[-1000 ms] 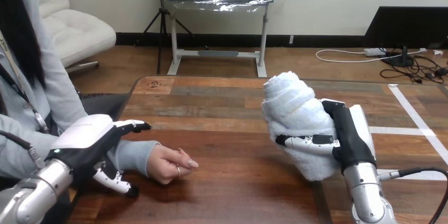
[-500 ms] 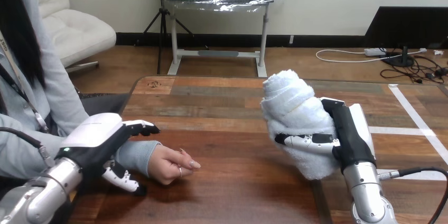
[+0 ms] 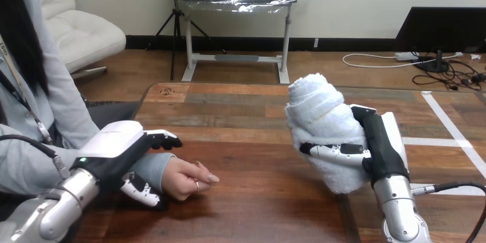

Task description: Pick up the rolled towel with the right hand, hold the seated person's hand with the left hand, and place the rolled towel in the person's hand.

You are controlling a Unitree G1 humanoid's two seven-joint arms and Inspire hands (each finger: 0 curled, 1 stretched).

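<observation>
Towel (image 3: 321, 118) in curled R hand (image 3: 380, 147); L hand (image 3: 117, 147) fingers apart over person's wrist (image 3: 152, 167)

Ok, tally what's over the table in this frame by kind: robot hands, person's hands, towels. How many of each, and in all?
Robot hands: 2, the left hand and the right hand
Person's hands: 1, the person's hand resting on the table
Towels: 1, the rolled towel in the right hand
Total: 4
</observation>
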